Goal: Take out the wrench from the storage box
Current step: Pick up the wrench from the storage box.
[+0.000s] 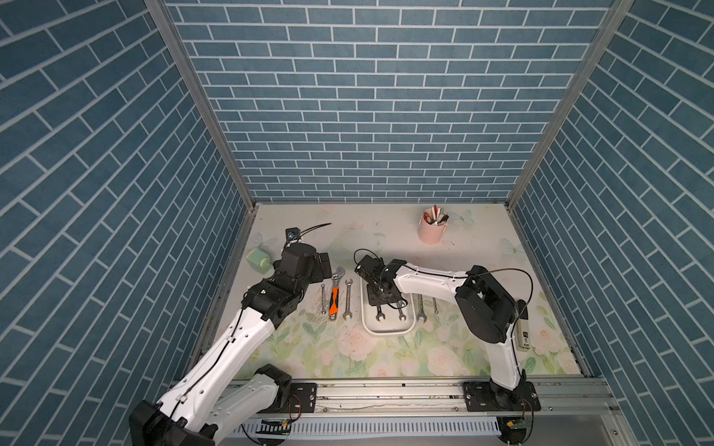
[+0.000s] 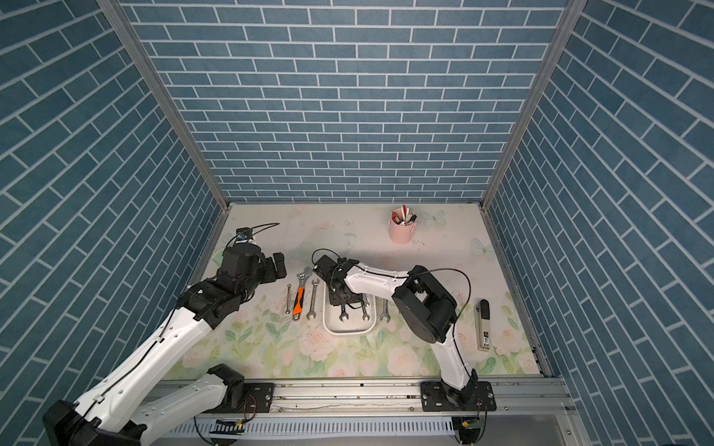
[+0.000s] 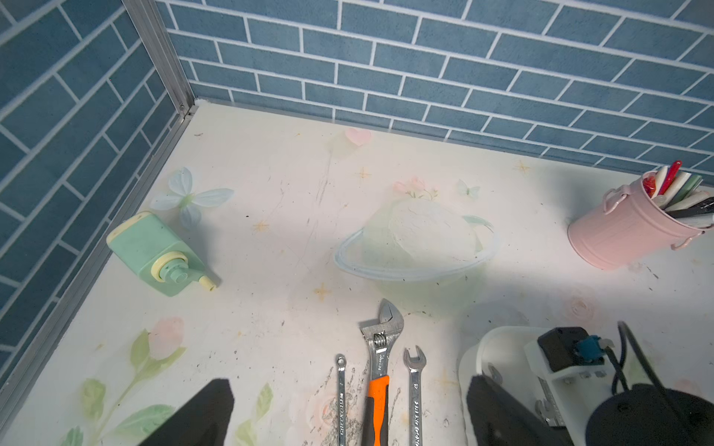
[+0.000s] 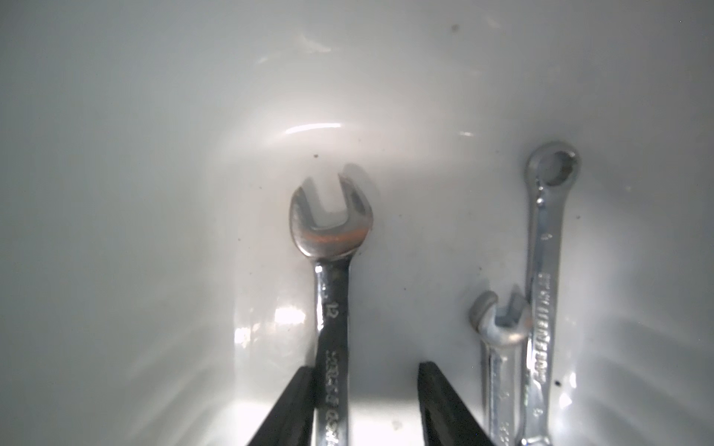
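Wrench (image 4: 332, 309) marked 12 lies flat on floor of storage box (image 4: 154, 193), open end pointing away from right hand (image 4: 365, 370). That hand reaches down inside box, astride shank: we see 1 finger (image 4: 293, 405) against it, other apart, so part-open, nothing gripped. Combination wrench (image 4: 544, 289) and smaller open-end wrench (image 4: 498, 328) lie beside it, touching each other. Box sits mid-surface (image 1: 425, 347). Left hand (image 3: 349, 386) wide open, empty, near adjustable wrench (image 3: 380, 347) outside box. Pink pen bucket (image 1: 432, 231) well apart.

The wrench (image 4: 332, 293) is showing a stamped "12" on its shaft; its other lettering, and that on the neighbouring wrenches (image 4: 543, 309), is blurring beyond reading.
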`<action>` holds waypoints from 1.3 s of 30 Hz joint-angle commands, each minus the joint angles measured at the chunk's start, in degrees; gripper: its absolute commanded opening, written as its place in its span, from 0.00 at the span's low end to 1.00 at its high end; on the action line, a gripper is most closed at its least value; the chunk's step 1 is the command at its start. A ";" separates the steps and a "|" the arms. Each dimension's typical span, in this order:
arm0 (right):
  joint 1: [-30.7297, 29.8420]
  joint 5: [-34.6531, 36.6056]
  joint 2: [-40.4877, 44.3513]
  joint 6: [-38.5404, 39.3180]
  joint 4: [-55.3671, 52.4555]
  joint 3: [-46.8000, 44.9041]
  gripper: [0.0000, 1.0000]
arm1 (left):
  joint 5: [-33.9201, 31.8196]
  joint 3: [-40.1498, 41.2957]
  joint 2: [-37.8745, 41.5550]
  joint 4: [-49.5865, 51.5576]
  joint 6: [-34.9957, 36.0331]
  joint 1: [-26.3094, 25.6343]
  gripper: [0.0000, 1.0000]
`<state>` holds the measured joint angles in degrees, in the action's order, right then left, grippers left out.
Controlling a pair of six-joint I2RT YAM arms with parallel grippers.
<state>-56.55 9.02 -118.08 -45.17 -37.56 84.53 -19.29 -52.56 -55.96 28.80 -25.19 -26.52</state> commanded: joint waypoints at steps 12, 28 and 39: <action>0.22 -0.83 -2.98 0.08 -3.54 1.42 0.26 | -0.64 0.37 -0.14 -0.03 0.48 0.28 1.00; 0.30 0.76 -0.26 1.13 -4.36 1.44 0.15 | -1.06 0.39 0.07 0.03 0.51 0.24 1.00; 0.75 3.01 6.94 1.40 -6.35 1.43 0.14 | -1.20 0.44 -0.02 0.21 0.55 0.24 1.00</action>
<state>-56.14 9.74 -115.85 -44.64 -41.30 85.80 -19.51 -52.56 -56.01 28.82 -25.02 -26.52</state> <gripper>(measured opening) 0.151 0.996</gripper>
